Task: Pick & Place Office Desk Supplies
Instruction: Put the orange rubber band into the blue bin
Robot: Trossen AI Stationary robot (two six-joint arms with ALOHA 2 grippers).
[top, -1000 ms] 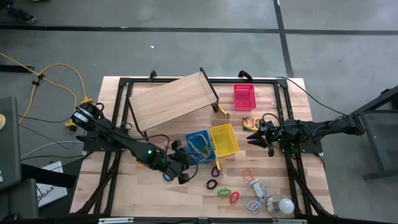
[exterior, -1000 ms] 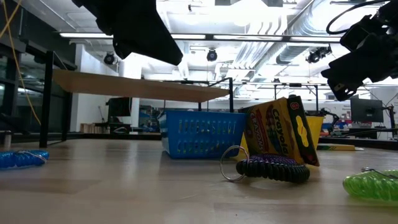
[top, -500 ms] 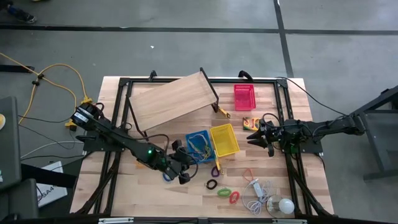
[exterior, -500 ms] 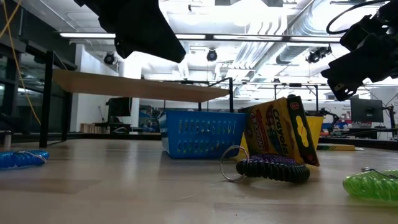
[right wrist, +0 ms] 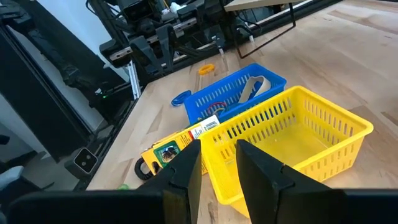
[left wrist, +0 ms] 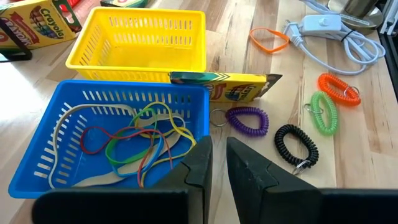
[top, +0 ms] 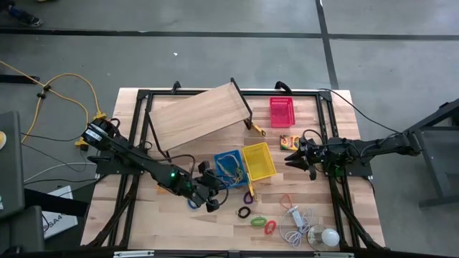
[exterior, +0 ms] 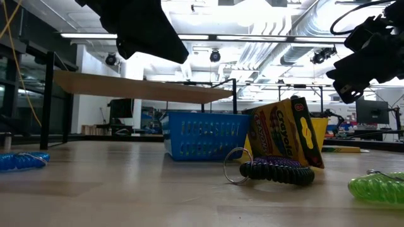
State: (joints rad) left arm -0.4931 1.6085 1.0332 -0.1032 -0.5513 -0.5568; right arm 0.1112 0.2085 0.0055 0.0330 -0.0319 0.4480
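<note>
— Two dark tools are up over the wooden tabletop (top: 179,222), and we see nothing gripped by either. The left tool (left wrist: 215,163) hangs by the near rim of the small blue plastic basket (left wrist: 43,155), fingers a narrow slit apart.

— We've got tan, green, red and yellow rubber-band loops (left wrist: 134,146) lying tangled inside that blue basket. Right beside it sits the small yellow plastic basket (left wrist: 140,59), nothing showing in it.

— A yellow-green crayon box (left wrist: 233,87) stands on edge against the baskets' corner, with a purple coiled loop (left wrist: 247,119) just beside it. Black (left wrist: 296,145), green (left wrist: 324,112) and orange (left wrist: 339,88) coils lie further along.

— The right tool (right wrist: 217,163) hovers near the yellow basket's far side, fingers slightly parted too. We spot the small red plastic basket (top: 281,112) well apart, near the tabletop's back edge.
</note>
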